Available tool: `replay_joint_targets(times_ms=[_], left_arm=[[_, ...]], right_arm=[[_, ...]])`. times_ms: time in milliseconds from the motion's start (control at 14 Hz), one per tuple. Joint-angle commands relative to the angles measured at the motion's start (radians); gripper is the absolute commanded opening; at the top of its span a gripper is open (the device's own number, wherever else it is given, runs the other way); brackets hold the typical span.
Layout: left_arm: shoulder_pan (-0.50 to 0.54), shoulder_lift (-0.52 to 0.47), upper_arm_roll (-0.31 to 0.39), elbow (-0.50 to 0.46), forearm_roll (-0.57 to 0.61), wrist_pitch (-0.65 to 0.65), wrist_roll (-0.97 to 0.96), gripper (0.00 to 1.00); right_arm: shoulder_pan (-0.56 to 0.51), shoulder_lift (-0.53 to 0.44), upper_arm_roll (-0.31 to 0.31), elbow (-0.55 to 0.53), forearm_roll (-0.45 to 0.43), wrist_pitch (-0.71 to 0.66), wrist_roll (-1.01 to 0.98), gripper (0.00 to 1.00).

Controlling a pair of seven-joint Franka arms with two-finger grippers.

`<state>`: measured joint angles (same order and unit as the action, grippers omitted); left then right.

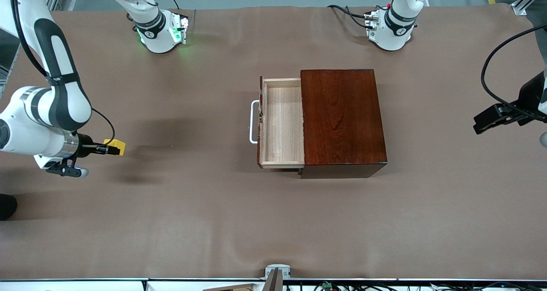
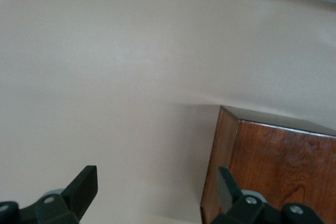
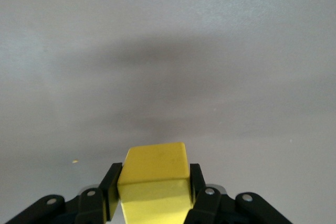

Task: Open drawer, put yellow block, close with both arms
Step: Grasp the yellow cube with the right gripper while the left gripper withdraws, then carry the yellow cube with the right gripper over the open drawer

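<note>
A: With the pale wooden drawer (image 1: 282, 122) already pulled out of its glossy mahogany box (image 1: 342, 118), you're on the carry step. Right gripper (image 1: 112, 149) has its fingers (image 3: 195, 182) clamped on the small bright yellow block (image 1: 117, 146), up over the brown worktop (image 1: 273, 222) at the right arm's end, well apart from the drawer.

B: Left?

A: Left gripper (image 2: 157, 190) waits beside the box, fingers spread wide, empty. Next I'd say: carry the block over the tray, lower, release.

Drawer (image 1: 282, 122) out toward the right arm's end; block (image 1: 117, 147) well apart, apparently above the table (image 1: 273, 222).
</note>
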<state>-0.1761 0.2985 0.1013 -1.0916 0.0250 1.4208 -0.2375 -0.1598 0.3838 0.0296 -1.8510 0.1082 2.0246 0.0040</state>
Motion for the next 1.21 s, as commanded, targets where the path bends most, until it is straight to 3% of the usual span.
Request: replay_joint_targets(times_ms=[0,71,499,712,1140], left_arm=[[0.078,-0.169,-0.084,-0.271,-0.005,0.117,0.026,1.0],[0.086,-0.189,-0.103,-0.31,-0.002,0.13,0.029,1.0],[0.084,-0.197,-0.106,-0.329,-0.002,0.124,0.03,1.0],[0.082,-0.207,-0.107,-0.335,0.0,0.125,0.03,1.0],[0.087,-0.21,-0.106,-0.337,-0.002,0.127,0.033,1.0]], right_arm=[[0.049,-0.016,-0.001,0.062,0.021,-0.096,0.109,0.0],[0.066,-0.019,-0.001,0.081,0.028,-0.122,0.146,0.0],[0.213,-0.033,-0.001,0.177,0.038,-0.207,0.469,0.0],[0.291,-0.031,-0.002,0.207,0.087,-0.211,0.661,0.0],[0.42,-0.026,-0.002,0.263,0.093,-0.205,1.022,0.0]])
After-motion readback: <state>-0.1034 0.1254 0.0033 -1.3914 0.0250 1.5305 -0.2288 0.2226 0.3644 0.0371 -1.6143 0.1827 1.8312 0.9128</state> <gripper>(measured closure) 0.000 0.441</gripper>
